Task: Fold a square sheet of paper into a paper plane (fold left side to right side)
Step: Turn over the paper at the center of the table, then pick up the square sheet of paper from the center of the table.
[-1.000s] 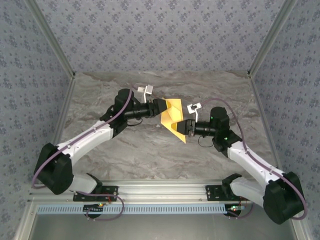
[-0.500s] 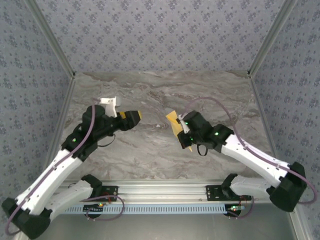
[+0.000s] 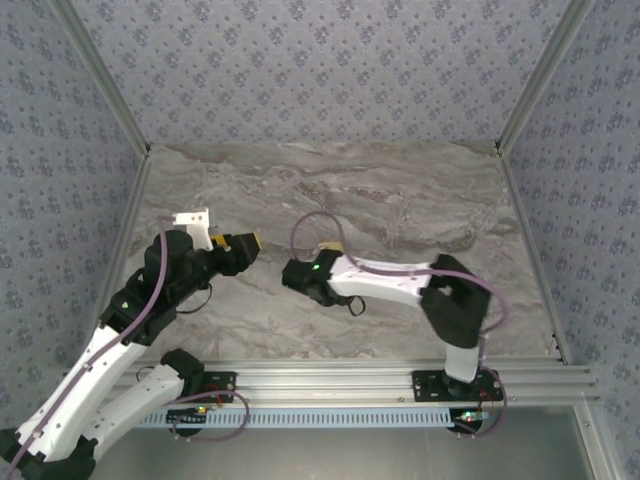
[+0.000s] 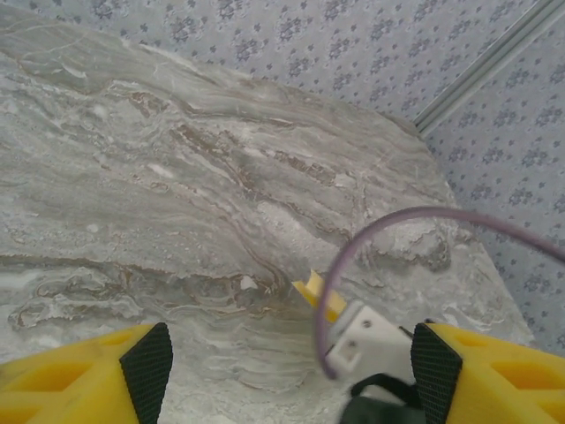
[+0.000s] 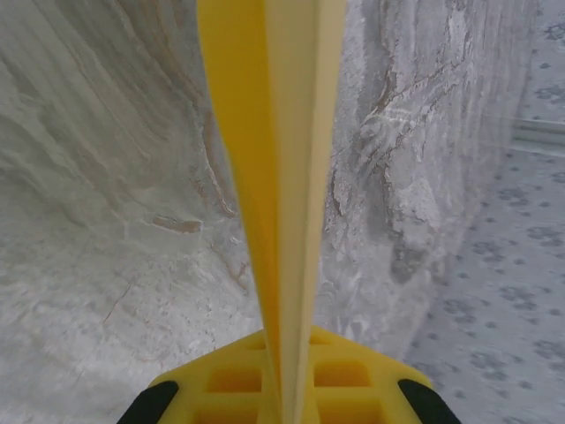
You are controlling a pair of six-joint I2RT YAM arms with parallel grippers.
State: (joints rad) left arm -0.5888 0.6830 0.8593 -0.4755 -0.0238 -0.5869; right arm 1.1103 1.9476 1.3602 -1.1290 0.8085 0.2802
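My right gripper [image 5: 284, 358] is shut on the paper plane [image 5: 275, 132], a slim folded yellow-orange strip seen edge-on, running straight up from the jaws above the table. In the top view only a small yellow tip of the paper plane [image 3: 331, 246] shows past the right gripper [image 3: 322, 258], which reaches left to the table's middle. The left wrist view catches that same yellow tip [image 4: 316, 294] beside the right wrist's white camera mount [image 4: 366, 340]. My left gripper [image 3: 243, 243] hangs open to the left of it, apart from the paper. Its fingers [image 4: 146, 367] are spread wide with nothing between them.
The grey marbled table [image 3: 400, 190] is walled by patterned panels at the back and sides. A purple cable [image 4: 353, 265] loops over the right wrist, and the right arm's forearm [image 3: 385, 285] stretches across the near middle. An aluminium rail [image 3: 330, 375] runs along the near edge.
The left gripper has let go of the paper and drawn back to the left. The right arm has turned and come down, carrying the folded paper with it.
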